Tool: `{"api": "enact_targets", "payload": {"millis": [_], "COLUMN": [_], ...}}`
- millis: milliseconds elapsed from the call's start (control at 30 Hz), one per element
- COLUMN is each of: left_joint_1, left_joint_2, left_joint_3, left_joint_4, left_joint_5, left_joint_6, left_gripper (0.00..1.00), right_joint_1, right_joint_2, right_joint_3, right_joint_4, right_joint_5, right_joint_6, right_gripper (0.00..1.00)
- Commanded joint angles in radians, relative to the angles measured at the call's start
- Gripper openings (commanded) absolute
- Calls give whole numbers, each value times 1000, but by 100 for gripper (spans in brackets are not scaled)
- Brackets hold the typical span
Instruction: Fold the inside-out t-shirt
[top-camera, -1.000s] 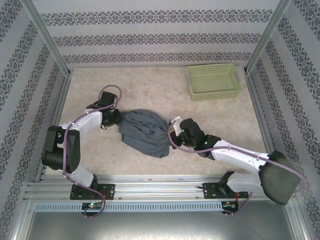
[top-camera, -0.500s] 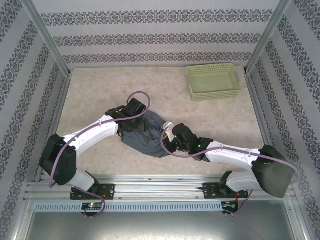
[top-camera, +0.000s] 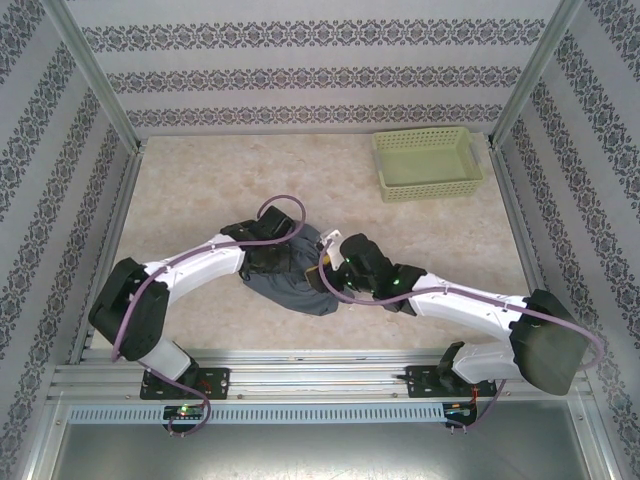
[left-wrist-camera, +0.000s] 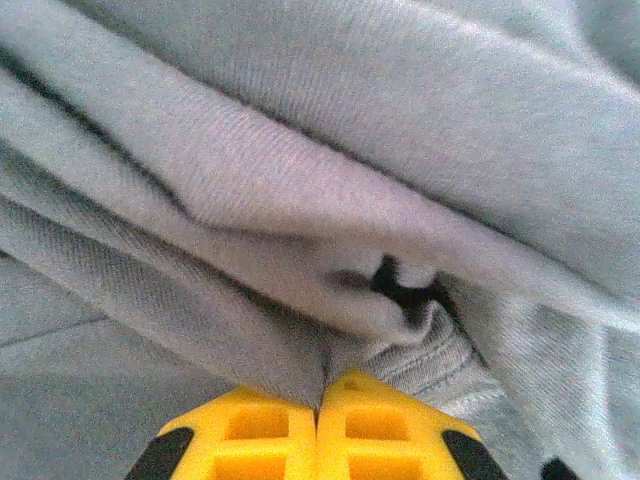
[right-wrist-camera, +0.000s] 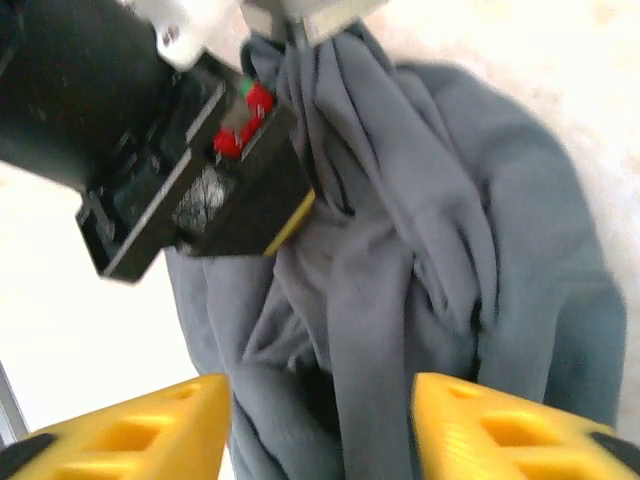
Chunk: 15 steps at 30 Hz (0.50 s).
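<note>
Since the earlier frame, my left arm has swung further in over the inside-out t-shirt (top-camera: 300, 292), and my right gripper (right-wrist-camera: 320, 395) has opened.

Left gripper (left-wrist-camera: 320, 388): fingers together, clamped on a fold of the cloth.

Right gripper: fingers apart, with cloth lying between and beyond them, not gripped.

The t-shirt lies bunched in a heap near table centre, under both grippers and well apart from the light green basket (top-camera: 428, 163) at the far right.
</note>
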Motion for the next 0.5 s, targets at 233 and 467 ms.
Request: {"api": "enact_targets", "payload": {"millis": [233, 467], "left_joint_1": [-8, 19], "left_joint_2": [-248, -316], "left_joint_3": [-17, -29], "left_joint_4": [123, 145], "left_joint_5": [31, 42], "left_joint_6": [17, 21], "left_gripper": [0, 0], "right_joint_1": [-15, -49], "right_joint_2": [243, 241], "right_joint_3": [180, 160], "right_joint_4": [-75, -22], "right_joint_5": [9, 61], "right_joint_6": [29, 54], "right_gripper": [54, 9]}}
